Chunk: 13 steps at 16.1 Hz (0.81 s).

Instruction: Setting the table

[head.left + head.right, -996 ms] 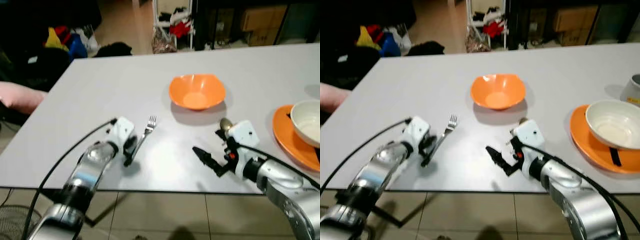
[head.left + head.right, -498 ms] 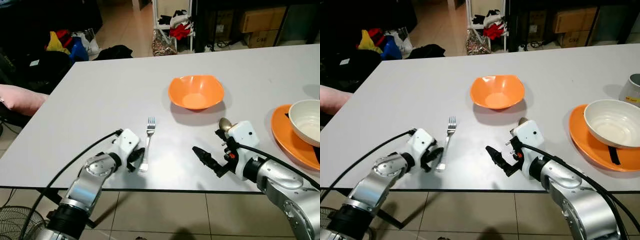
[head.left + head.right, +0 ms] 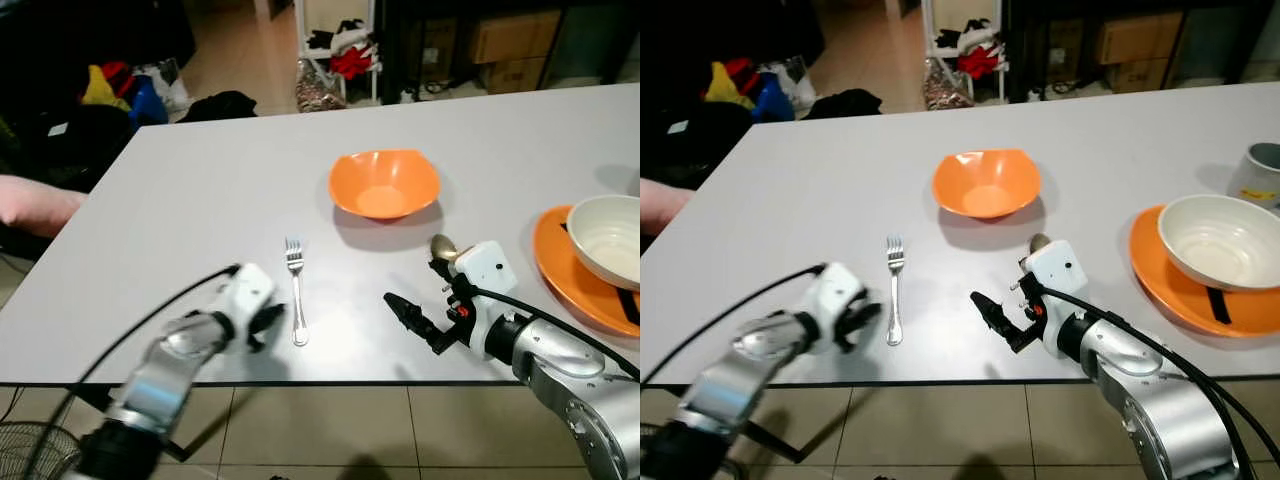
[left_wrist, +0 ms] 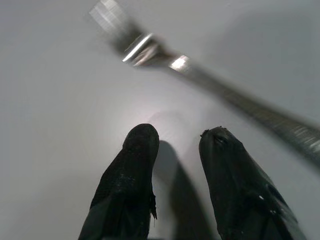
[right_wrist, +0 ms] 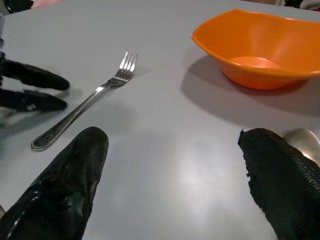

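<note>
1. Overall, broad matte grey table (image 3: 200, 190), smooth and rectangular, carrying every item noted below.
2. At the right edge: flat orange plate (image 3: 1160, 275) bearing a cream round bowl (image 3: 1220, 240); grey cup (image 3: 1262, 172) just behind it.
3. Mid-table: glossy orange bowl (image 3: 384, 184), squarish rim with rounded corners, standing empty and upright.
4. Left arm bent low over the near table edge, blurred; left gripper (image 3: 262, 322) just beside the fork handle, apart from it, black fingers (image 4: 131, 170) slightly parted and holding nothing.
5. Right arm reaching in from the near right corner, forearm slanting over the table edge; right gripper (image 3: 412, 318) hovering low, fingers (image 5: 70, 175) spread wide, nothing between them.
6. Slim shiny metal fork (image 3: 296, 300) lying flat, tines toward the far side, handle toward the near edge, left of the orange bowl.
7. Metal spoon bowl (image 3: 442, 246) on the table, close behind the right wrist; remainder hidden.
</note>
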Tool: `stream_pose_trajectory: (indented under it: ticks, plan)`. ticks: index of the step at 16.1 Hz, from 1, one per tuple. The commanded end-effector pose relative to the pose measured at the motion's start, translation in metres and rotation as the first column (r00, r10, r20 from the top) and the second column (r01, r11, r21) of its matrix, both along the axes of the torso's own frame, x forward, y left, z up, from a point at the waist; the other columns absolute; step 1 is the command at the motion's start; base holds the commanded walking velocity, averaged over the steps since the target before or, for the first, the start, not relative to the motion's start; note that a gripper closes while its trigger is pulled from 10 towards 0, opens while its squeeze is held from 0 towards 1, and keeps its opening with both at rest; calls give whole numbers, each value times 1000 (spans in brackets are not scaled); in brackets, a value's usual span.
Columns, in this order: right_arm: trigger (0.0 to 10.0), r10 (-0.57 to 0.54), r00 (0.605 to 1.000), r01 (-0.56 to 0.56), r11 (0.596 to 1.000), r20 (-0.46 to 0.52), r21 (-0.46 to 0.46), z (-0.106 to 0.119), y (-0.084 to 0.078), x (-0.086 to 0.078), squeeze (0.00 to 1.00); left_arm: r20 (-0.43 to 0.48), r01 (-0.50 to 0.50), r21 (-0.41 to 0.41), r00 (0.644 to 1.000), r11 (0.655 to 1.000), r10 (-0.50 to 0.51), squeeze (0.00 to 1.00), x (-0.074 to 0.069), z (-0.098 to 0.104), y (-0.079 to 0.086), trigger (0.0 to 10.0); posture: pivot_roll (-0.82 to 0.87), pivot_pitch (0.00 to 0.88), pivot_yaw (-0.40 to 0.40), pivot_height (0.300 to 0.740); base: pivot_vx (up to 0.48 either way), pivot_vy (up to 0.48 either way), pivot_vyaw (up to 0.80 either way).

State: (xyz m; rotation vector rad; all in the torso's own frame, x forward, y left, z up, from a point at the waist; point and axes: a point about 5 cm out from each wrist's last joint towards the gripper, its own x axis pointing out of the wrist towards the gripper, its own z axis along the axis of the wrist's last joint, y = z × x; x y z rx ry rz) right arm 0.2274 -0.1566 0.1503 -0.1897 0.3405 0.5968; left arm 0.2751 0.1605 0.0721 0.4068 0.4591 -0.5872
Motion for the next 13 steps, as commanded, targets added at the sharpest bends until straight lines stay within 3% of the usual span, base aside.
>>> stream_pose_trajectory:
  ticks: [1, 3, 4, 5, 6, 9, 11, 13]
  plan:
    - [10000, -1, 1000, 1, 1000, 16, 13, 3, 2, 0, 0, 21, -45, -8, 999, 999, 45, 0, 5, 8, 10, 10000, -160, 0, 162, 740, 0, 0, 0]
    - [10000, 0, 1000, -1, 1000, 21, 18, 3, 4, 2, 0, 63, -40, -89, 997, 995, 46, 0, 14, 21, 1, 10000, -159, 0, 161, 740, 0, 0, 0]
    - [10000, 6, 1000, -6, 1000, 24, 20, 3, 5, 3, 0, 74, 13, -161, 997, 987, -1, 0, 17, 27, -14, 10000, -161, 0, 159, 740, 0, 0, 0]
    - [10000, 8, 1000, -8, 1000, 24, 20, 3, 5, 3, 0, 73, 35, -167, 997, 985, -23, 0, 17, 27, -19, 10000, -162, 0, 159, 740, 0, 0, 0]
    - [10000, 13, 1000, -13, 1000, 25, 17, 4, 5, 3, 0, 72, 148, -154, 988, 977, -139, 0, 14, 23, -40, 10000, -168, 0, 160, 740, 0, 0, 0]
    - [10000, 2, 1000, -2, 1000, 30, 4, 5, 0, 2, 0, 48, 280, -161, 960, 946, -276, 0, 10, 14, -70, 10000, -183, 0, 170, 740, 0, 0, 0]
    - [10000, -1, 1000, 1, 1000, 31, 2, 6, -1, 2, 0, 10, 292, -134, 956, 947, -293, 0, 10, 6, -74, 10000, -187, 0, 175, 740, 0, 0, 0]
    - [10000, -1, 1000, 1, 1000, 30, 0, 5, 0, 1, 0, -57, 278, -66, 958, 958, -282, 0, 8, -9, -67, 10000, -191, 0, 181, 740, 0, 0, 0]
